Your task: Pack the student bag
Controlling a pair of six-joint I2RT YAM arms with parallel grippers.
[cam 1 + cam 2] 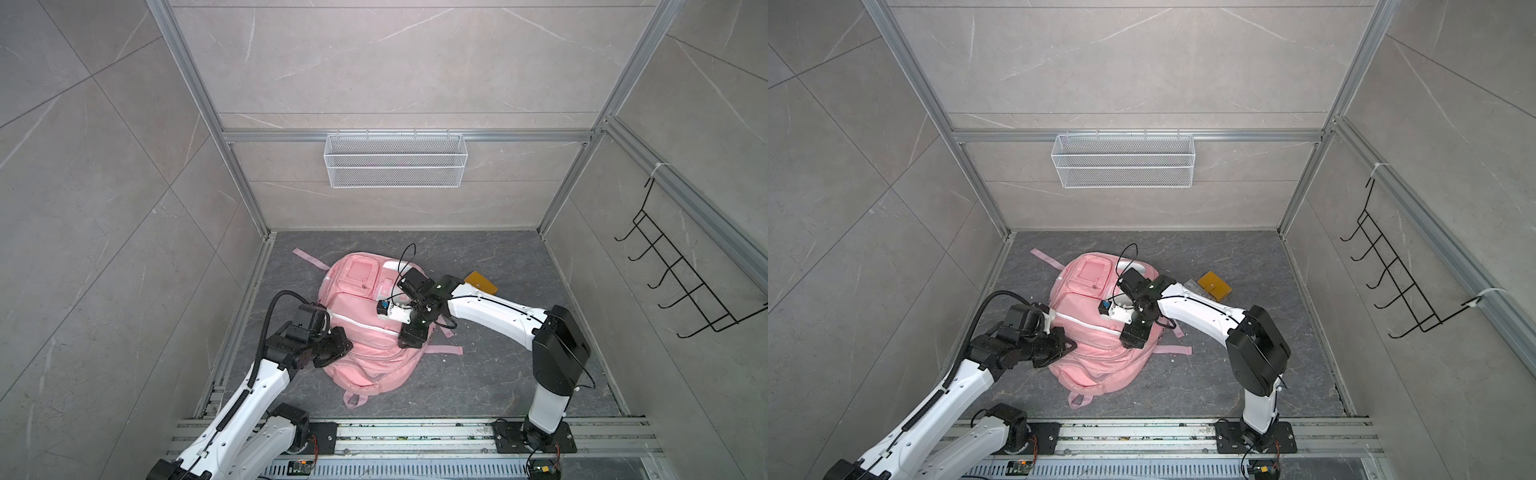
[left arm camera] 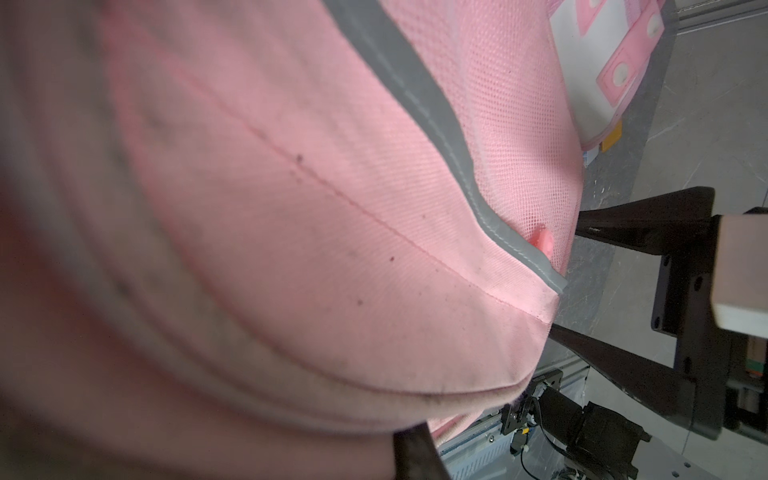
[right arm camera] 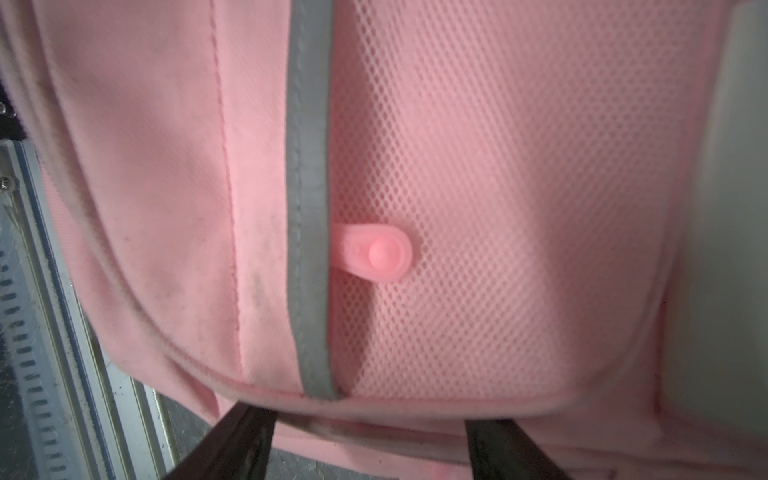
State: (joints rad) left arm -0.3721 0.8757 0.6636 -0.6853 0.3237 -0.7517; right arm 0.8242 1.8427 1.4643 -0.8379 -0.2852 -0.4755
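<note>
Student bag, both top views: the pink student bag lies on the dark floor, between the two grippers.
Left gripper, both top views: the left gripper is at the bag's near side edge, jaws pressed together on its fabric.
Right gripper, both top views: the right gripper points down over the bag's opposite side.
Yellow piece, a top view: a yellow flat piece lies behind the right arm, apart from the bag.
Left wrist view: bag fabric fills the frame, right against the tool. One dark finger shows beneath it. Beyond the bag's edge is the right gripper, spread, with one finger on each side of the bag's corner.
Right wrist view: the jaws stand well apart and clamp nothing. Ahead of them on the bag, a pink snap tab sits on the mesh pocket, touching the grey stripe.
</note>
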